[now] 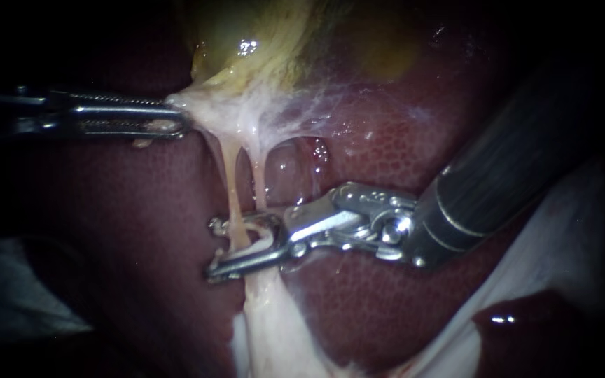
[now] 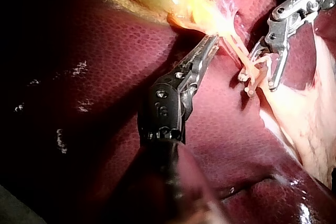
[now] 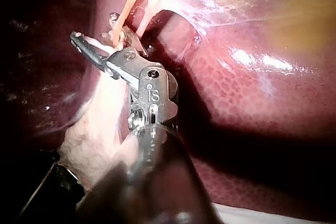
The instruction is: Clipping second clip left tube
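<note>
Left tube [image 1: 232,190] runs down the frame's centre, lying between the spread jaws of the right instrument [image 1: 218,246]; clip placement is in hand. Left instrument [image 1: 180,124], upper left, grips pale tissue [image 1: 229,108]. Next, I judge: close squarely across the tube.

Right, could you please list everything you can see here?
liver: one, dark red, beneath everything.
gallbladder: one, yellowish, above the tubes.
tissue: one web, white, below the gallbladder.
left tube: one, pale, running down from the tissue.
right tube: one, pale, beside the left tube.
cloth: white, beside the liver, behind the right shaft.
left instrument: one, metal, jaws shut on the tissue.
right instrument: one, metal with dark shaft, jaws open around the left tube.
</note>
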`<state>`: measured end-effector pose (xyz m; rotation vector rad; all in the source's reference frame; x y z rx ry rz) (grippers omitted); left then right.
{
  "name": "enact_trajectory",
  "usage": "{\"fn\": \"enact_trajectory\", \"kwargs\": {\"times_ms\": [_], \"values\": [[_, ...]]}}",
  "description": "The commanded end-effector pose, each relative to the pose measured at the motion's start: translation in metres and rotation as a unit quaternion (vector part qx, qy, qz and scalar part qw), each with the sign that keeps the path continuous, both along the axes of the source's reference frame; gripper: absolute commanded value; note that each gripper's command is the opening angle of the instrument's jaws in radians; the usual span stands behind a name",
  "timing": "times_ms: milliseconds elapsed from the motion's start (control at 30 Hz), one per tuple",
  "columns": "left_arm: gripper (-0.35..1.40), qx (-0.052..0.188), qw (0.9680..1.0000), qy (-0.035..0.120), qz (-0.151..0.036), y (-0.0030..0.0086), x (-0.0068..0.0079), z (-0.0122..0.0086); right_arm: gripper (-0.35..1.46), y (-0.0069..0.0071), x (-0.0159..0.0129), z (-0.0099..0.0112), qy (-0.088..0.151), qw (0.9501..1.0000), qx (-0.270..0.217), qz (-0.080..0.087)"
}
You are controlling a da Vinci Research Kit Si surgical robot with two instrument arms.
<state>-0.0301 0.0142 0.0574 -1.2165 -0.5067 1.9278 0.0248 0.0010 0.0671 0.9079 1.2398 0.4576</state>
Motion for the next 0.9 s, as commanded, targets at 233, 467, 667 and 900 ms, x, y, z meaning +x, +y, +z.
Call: {"fn": "enact_trajectory", "kwargs": {"times_ms": [233,467,667,900], "values": [[-0.35,0.000,1.0000,0.000,0.000,0.0000,0.0001,0.0000,0.48,-0.0009,0.0003,-0.0018,0.023,0.9996,0.012,-0.013],[-0.35,0.000,1.0000,0.000,0.000,-0.0001,0.0001,0.0000,0.44,-0.0010,0.0000,-0.0035,0.032,0.9992,0.015,-0.018],[-0.35,0.000,1.0000,0.000,0.000,-0.0001,0.0001,0.0000,0.32,-0.0009,-0.0005,-0.0038,0.033,0.9991,0.016,-0.019],[-0.35,0.000,1.0000,0.000,0.000,0.0000,0.0001,0.0000,-0.03,-0.0008,-0.0012,-0.0041,0.035,0.9990,0.017,-0.021]]}}
